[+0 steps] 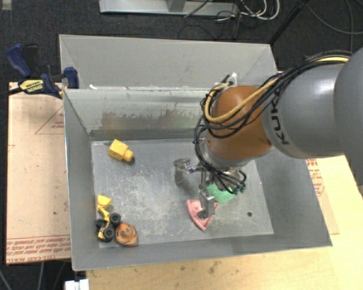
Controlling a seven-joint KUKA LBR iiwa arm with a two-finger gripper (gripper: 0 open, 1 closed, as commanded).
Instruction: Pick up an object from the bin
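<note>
The only writing that can be read is the dark brand lettering point(280, 124) on the arm point(327, 113): "KUKA", printed sideways on the grey rounded casing just beside the orange cover point(242, 125). The first letters, KU, read plainly; the rest curve away round the casing

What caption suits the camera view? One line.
Gripper low over a pink piece beside a green thing in the grey bin.

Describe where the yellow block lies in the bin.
In the camera view the yellow block lies on the left of the bin floor near the back wall, apart from the heap of toys in the near-left corner.
</note>
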